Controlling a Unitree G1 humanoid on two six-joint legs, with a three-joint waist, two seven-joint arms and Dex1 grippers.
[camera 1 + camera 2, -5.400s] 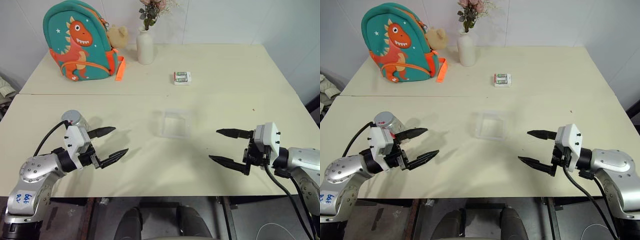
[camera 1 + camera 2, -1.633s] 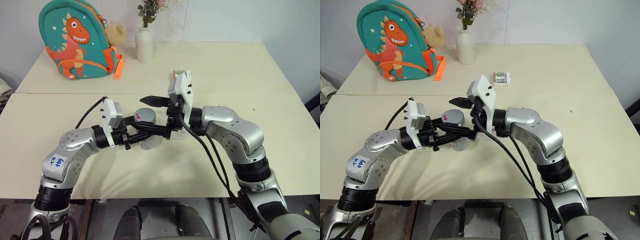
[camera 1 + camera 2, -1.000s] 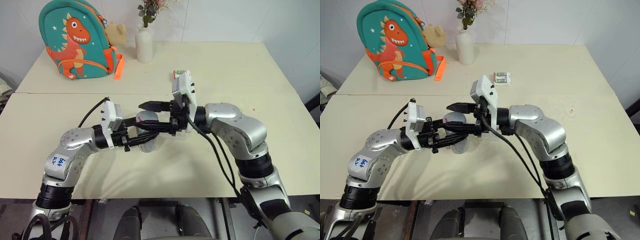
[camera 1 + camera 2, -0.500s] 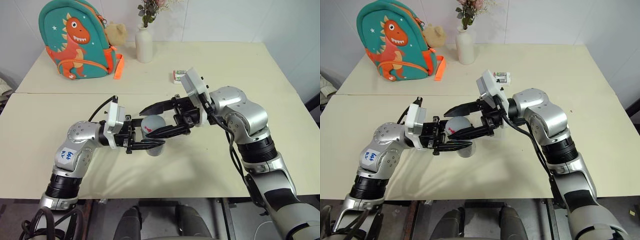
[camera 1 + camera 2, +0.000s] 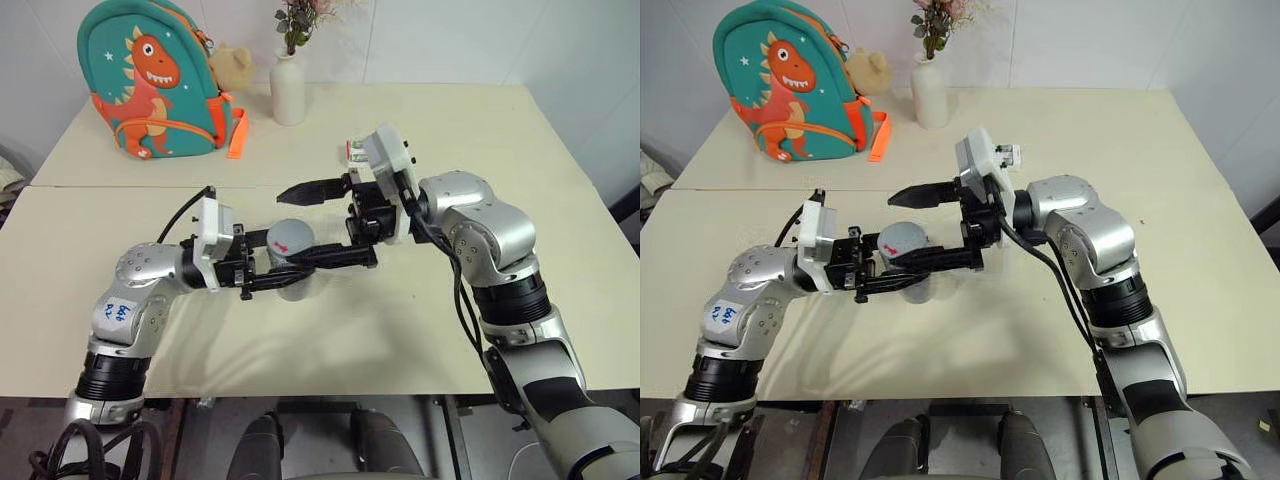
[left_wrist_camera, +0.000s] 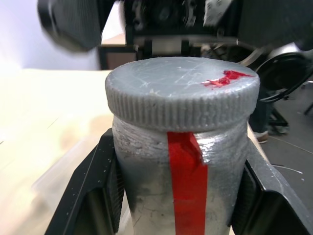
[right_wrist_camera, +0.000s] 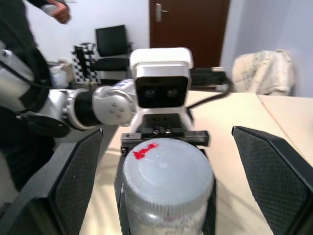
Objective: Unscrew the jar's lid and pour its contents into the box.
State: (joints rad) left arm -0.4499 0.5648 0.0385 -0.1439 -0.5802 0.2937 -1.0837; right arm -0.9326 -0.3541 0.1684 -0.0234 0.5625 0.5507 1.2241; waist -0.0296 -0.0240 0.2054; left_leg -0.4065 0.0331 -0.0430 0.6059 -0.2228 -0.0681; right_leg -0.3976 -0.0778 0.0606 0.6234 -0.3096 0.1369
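My left gripper (image 5: 285, 272) is shut on the jar (image 5: 292, 284), holding it upright above the table; its black fingers (image 6: 98, 196) press both sides of the cloudy wall, which bears a red stripe. The grey lid (image 5: 288, 238) with its red mark sits on the jar (image 6: 181, 186). My right gripper (image 5: 292, 226) reaches in from the opposite side, open; its fingers (image 7: 78, 181) stand wide on either side of the lid (image 7: 166, 169), clear of it. The contents cannot be made out through the wall. The box is partly hidden behind the two grippers.
A teal dinosaur backpack (image 5: 150, 80) and a white flower vase (image 5: 288, 90) stand at the table's far side. A white-and-green packet (image 5: 352, 150) peeks out behind my right wrist. A person's hand (image 7: 58, 12) shows in the room beyond.
My right gripper's fingers have spread apart off the lid. The jar is still upright in the left gripper.
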